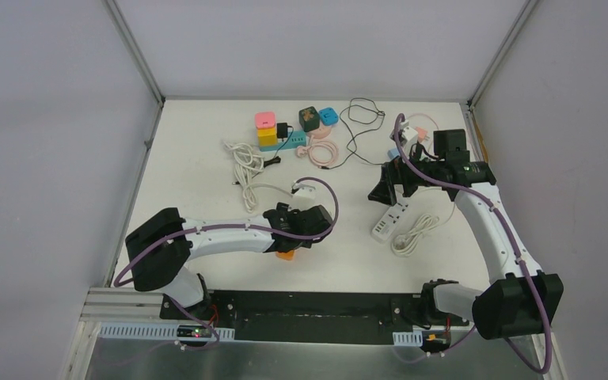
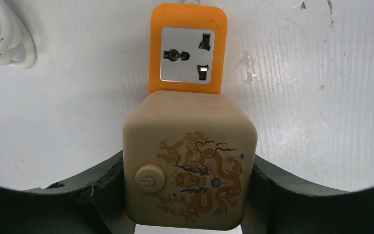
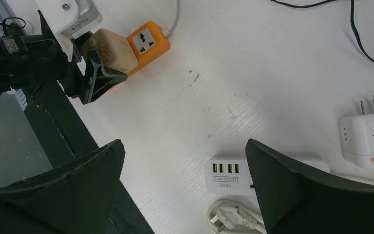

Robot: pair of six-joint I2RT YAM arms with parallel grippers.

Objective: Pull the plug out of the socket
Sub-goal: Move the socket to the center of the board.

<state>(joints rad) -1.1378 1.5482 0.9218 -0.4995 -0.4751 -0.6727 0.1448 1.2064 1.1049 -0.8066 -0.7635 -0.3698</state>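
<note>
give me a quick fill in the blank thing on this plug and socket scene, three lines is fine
1. The left gripper is closed on a beige cube plug printed with a ____.
2. That plug butts against a socket block coloured ____.
3. The right gripper hangs with its jaws ____ above a white power strip.

Missing words: dragon; orange; open.

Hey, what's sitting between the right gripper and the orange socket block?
Nothing but bare white table, as the right wrist view shows. The right gripper hangs open near the white USB strip; the orange socket block lies beyond.
</note>
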